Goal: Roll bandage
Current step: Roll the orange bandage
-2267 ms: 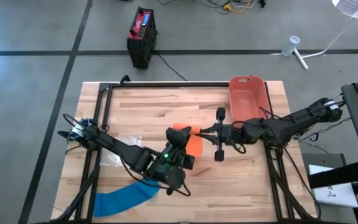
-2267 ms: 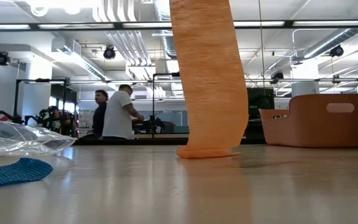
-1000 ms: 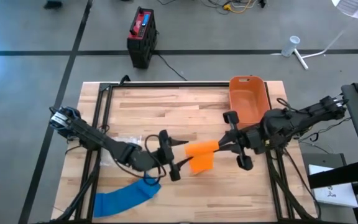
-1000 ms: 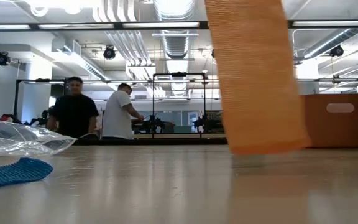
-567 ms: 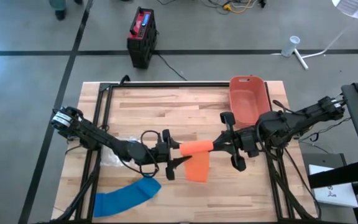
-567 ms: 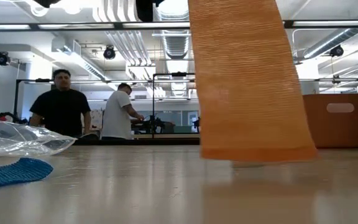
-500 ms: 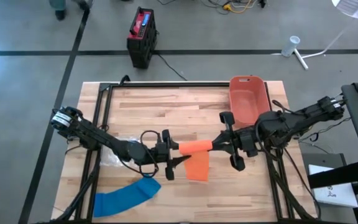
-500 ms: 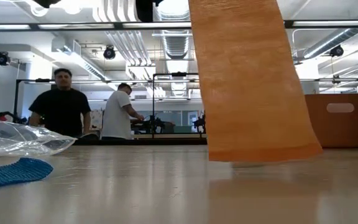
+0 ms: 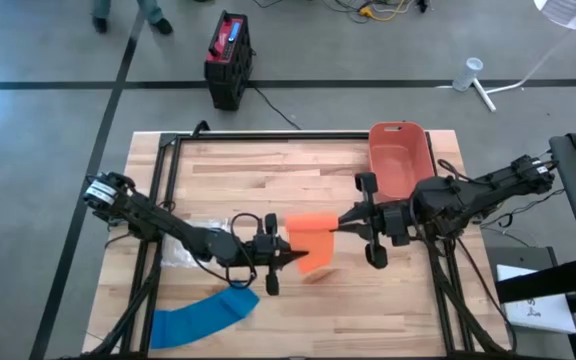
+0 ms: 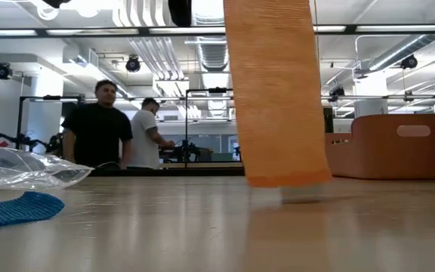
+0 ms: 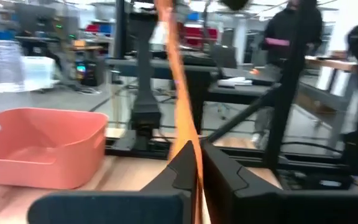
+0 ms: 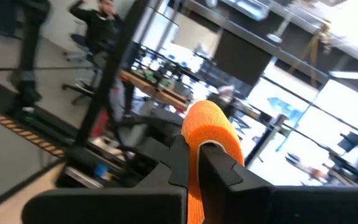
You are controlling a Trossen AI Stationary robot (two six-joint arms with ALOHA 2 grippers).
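An orange bandage (image 9: 313, 243) hangs above the middle of the table, its rolled top end (image 12: 209, 126) up and its loose strip (image 10: 276, 98) hanging down. The strip's lower edge (image 10: 287, 180) ends just above the tabletop. My right gripper (image 9: 340, 224) is shut on the rolled end from the table's right. My left gripper (image 9: 294, 258) is shut on the hanging strip from the table's left. A blue bandage (image 9: 203, 318) lies flat at the near left. My left gripper pinches the hanging strip (image 11: 196, 163) between its two fingers, one on each face, below the roll. The fingers point level, coming from the table's left. The strip rises from the fingers to the roll. My right gripper pinches the rolled top end (image 12: 199, 144) between its two fingers, pointing level from the table's right. The roll is lifted clear and the strip hangs down from it.
A crumpled clear plastic bag (image 9: 196, 236) lies at the left behind my left arm. An orange bin (image 9: 400, 160) stands at the far right. People stand in the room beyond the table (image 10: 104, 125).
My left gripper has sunk a little, turned level and shut on the hanging strip. My right gripper has lifted the rolled end a little. The strip has swung with it and shifted right in the low view.
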